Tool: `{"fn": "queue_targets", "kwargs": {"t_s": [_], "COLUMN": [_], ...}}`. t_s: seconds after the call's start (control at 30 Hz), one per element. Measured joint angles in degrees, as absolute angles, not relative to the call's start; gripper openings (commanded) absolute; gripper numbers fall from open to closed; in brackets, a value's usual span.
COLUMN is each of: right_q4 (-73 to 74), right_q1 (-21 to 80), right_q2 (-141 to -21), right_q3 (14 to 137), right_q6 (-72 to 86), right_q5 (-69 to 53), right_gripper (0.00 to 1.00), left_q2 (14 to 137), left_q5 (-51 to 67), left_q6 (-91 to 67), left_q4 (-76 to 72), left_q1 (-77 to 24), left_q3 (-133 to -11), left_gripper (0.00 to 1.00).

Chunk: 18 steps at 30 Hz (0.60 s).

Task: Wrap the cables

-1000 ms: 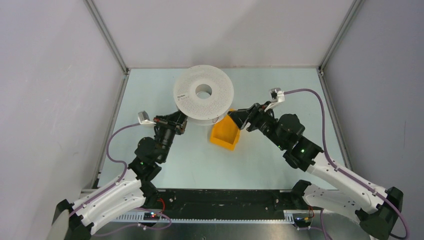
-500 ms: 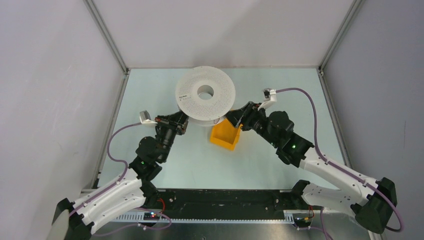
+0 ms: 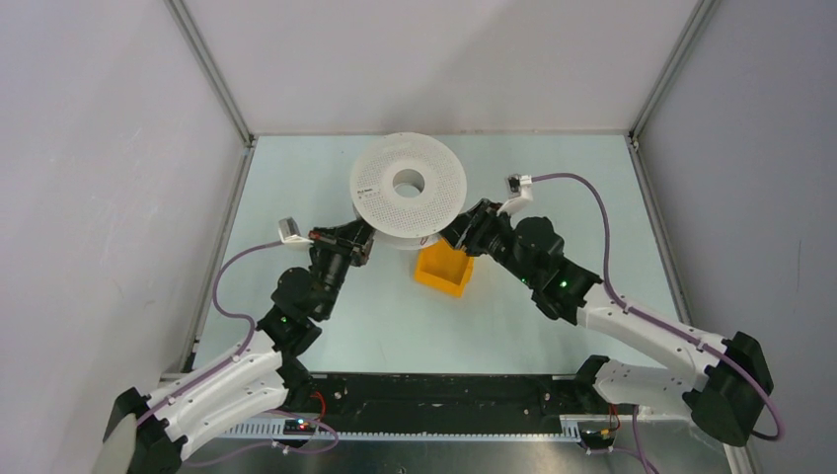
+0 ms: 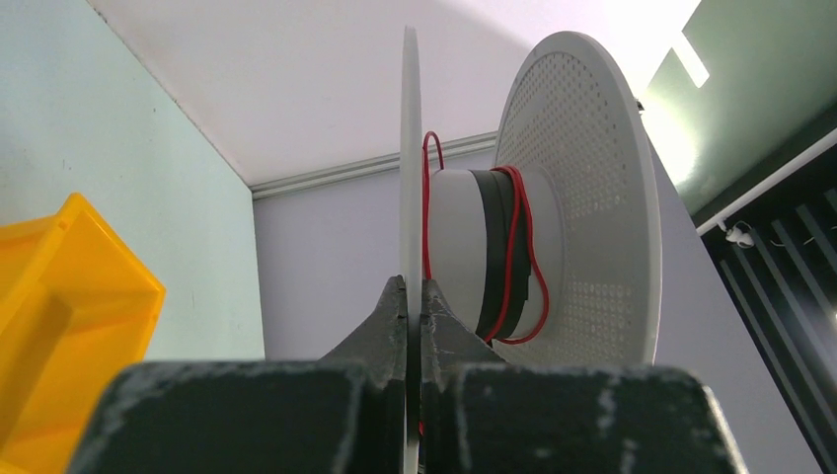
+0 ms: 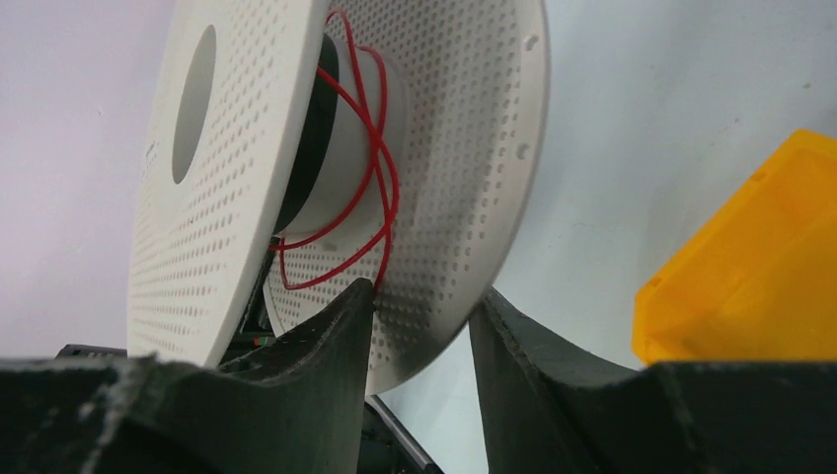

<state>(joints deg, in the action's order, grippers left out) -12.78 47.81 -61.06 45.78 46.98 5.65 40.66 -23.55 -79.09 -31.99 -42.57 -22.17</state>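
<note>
At my left pincer [image 4: 414,288]: closed tight on the thin rim of the spool's lower flange, one finger flat against each face.
At my right pincer [image 5: 424,292]: fingers parted, straddling the rim of that lower flange on the spool's opposite side. I cannot tell whether either finger touches it.
Spool [image 3: 407,185]: white and perforated, over the far middle of the table, between my two pincers. It is held up off the surface.
Spool axis: upright. From above, the hub hole faces the camera and both flanges lie level.
Cable [image 4: 514,247]: a thin red wire in the slot between the two flanges.
Cable lie: a few loose loops run round the hub, across its axis. They cross one another over a black band, and some sag away from the hub toward the flange rim.
Bin [image 3: 443,269]: yellow and open-topped, just beside the spool's near rim, close below my right pincer and between my two arms.
Edges: the spool's far rim is near the table's back edge, where the rear wall rises. The side walls stand apart from both arms.
Open room: bare pale green table [image 3: 563,178] shows to the right of the spool, to its left, and in front of the bin.
</note>
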Motion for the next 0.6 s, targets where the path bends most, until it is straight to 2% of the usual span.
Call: {"fn": "queue_targets", "kwargs": {"t_s": [0.3, 0.6], "right_q4": [-19.94, -29.02], "right_q1": [48.71, 51.07], "right_q2": [-65.58, -71.22], "right_q3": [45.76, 45.76], "right_q6": [48.6, 50.28], "right_q5": [8.78, 16.95], "right_gripper": [0.41, 0.34], "left_q2": [41.78, 43.55], "left_q5": [-24.88, -27.0], "left_q6": [-79.55, -79.57], "left_q4": [-32.8, -34.81], "left_q1": [-42.19, -41.43], "left_q3": [-22.17, -22.17], "left_gripper": [0.0, 0.0]}}
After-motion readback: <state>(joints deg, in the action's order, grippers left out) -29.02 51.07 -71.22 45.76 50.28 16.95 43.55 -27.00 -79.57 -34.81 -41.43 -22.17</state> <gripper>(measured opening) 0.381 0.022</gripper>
